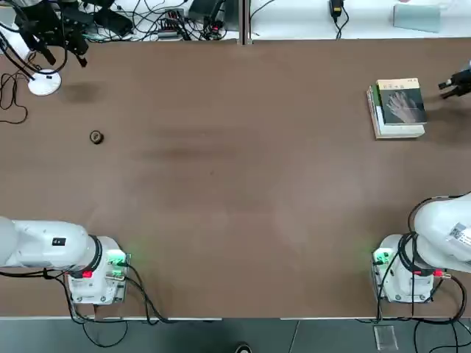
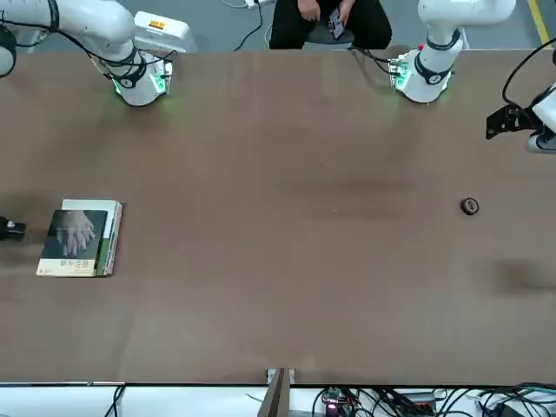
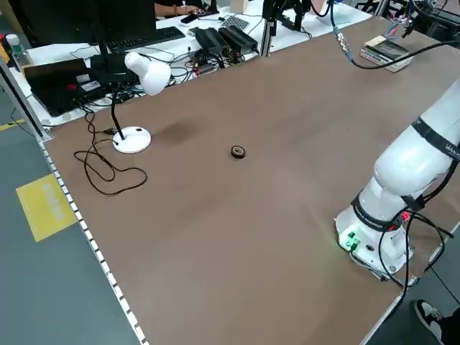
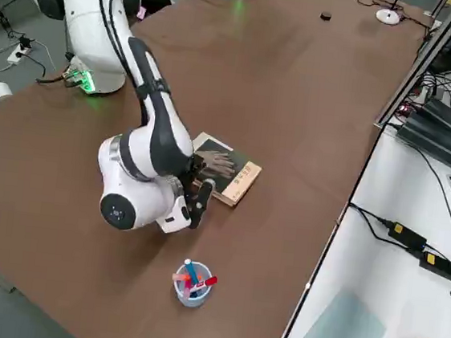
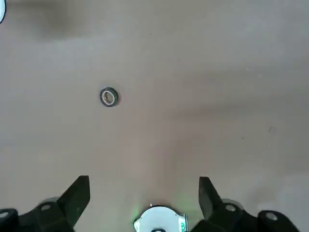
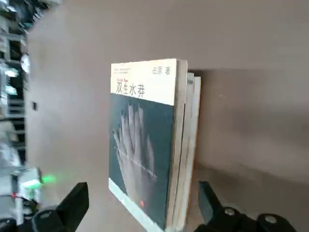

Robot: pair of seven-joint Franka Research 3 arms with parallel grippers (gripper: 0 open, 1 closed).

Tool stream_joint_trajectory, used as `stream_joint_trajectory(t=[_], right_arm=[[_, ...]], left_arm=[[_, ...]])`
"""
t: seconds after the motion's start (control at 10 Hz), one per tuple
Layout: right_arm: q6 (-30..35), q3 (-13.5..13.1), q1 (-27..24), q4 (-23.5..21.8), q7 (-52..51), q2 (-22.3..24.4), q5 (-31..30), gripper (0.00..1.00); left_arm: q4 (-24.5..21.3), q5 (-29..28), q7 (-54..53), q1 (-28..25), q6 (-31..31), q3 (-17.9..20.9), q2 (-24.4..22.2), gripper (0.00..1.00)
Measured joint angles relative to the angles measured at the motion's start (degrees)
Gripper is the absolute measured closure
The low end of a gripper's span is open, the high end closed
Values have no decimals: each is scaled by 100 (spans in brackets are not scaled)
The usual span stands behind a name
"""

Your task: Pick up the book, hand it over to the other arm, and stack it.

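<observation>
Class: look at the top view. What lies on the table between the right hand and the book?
Nothing: between the right hand and the book the top view shows only bare table.

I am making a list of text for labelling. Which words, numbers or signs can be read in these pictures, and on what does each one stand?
"双生水莽": title on the pale band of the book cover, right wrist view.
Small print beside and above that title: too blurred to read.
Label on the right arm in the top view: too small to read.
Nothing else is readable.

A white desk lamp (image 3: 144, 79) stands near a small ring (image 3: 238, 152) on the brown table (image 3: 215, 215).
</observation>
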State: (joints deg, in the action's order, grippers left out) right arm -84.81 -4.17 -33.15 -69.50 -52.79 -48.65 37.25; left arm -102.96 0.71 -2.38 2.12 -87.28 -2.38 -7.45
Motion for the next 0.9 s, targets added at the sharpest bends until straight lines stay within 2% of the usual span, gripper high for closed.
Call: stream_joint_trajectory(t=[0.3,0.5,0.9], right_arm=[[-68,119,213,265,-8,233,-838,0],[-520,121,562,305,177,412,-1339,0],[-929,123,1123,217,1212,868,-2031,0]], left_arm=[[1,0,0,1,0,-1,0,1],[1,0,0,6,-2,-1,0,1],[1,0,0,13,-9,-6,1,1]])
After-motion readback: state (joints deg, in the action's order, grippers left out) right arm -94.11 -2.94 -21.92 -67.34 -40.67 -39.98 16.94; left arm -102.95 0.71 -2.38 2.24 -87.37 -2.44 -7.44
